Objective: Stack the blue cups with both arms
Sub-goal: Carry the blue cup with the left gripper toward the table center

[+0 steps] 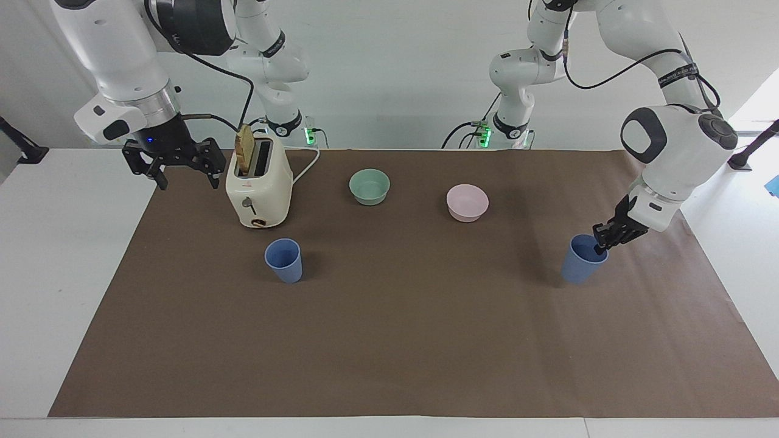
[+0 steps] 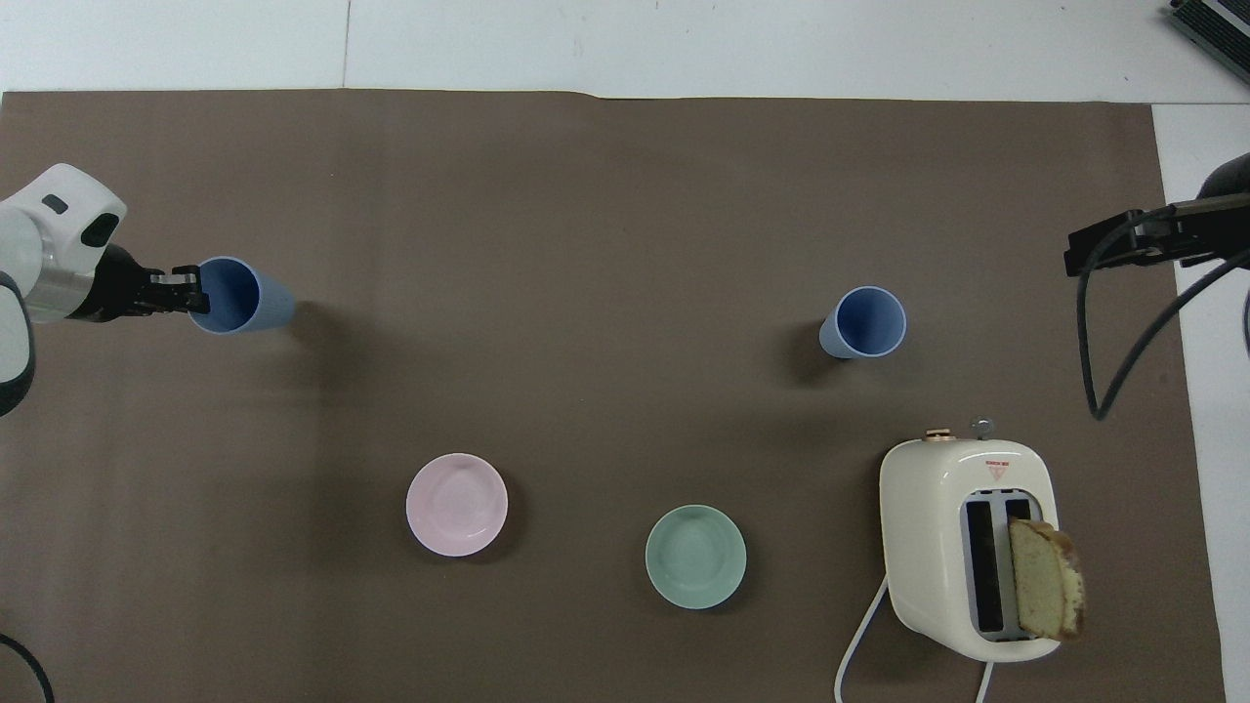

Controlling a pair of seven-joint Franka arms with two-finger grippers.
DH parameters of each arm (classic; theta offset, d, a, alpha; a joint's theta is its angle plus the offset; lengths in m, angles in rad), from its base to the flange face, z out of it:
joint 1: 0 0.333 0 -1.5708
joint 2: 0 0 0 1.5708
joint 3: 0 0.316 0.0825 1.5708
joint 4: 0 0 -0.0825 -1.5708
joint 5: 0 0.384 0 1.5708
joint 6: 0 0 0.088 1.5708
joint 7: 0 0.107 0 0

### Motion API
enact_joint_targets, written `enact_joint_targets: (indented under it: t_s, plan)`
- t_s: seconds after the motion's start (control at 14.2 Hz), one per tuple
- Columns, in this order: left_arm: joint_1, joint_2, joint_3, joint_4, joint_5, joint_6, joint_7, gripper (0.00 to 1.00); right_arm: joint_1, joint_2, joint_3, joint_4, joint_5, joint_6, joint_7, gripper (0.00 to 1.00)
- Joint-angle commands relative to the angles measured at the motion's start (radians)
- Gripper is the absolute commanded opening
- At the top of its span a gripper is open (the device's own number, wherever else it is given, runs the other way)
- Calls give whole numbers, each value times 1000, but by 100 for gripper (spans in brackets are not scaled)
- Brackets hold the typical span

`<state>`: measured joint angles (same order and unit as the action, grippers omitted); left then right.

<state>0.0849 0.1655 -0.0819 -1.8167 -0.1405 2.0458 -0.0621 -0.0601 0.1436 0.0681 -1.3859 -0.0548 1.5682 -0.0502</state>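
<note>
One blue cup (image 1: 284, 260) stands upright on the brown mat, a little farther from the robots than the toaster; it also shows in the overhead view (image 2: 863, 322). My left gripper (image 1: 600, 244) is shut on the rim of the other blue cup (image 1: 581, 265), one finger inside it, toward the left arm's end of the mat. In the overhead view this cup (image 2: 244, 297) leans away from the gripper (image 2: 191, 294), its shadow apart from it. My right gripper (image 1: 188, 180) is open and empty, waiting in the air beside the toaster over the mat's edge (image 2: 1113, 244).
A cream toaster (image 1: 258, 182) with a bread slice (image 1: 244, 149) in it stands near the right arm's base. A green bowl (image 1: 369, 187) and a pink bowl (image 1: 467, 202) sit on the brown mat (image 1: 389, 340), nearer to the robots than the cups.
</note>
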Motion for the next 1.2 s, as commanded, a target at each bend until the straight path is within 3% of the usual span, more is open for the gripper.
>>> enact_joint_targets:
  t_s: [0.0, 0.42, 0.71, 1.13]
  plan:
    - [-127, 17, 11, 127, 12, -120, -176, 0, -15, -21, 9, -21, 12, -5, -31, 100]
    - [-393, 25, 10, 142, 58, -81, -511, 0, -15, -21, 9, -21, 12, -5, -31, 100]
    - [-540, 89, 10, 140, 58, -20, -580, 0, -17, -21, 7, -21, 12, -5, -31, 100]
    - [-579, 150, 8, 120, 78, 69, -591, 0, -15, -21, 9, -21, 12, -7, -31, 100]
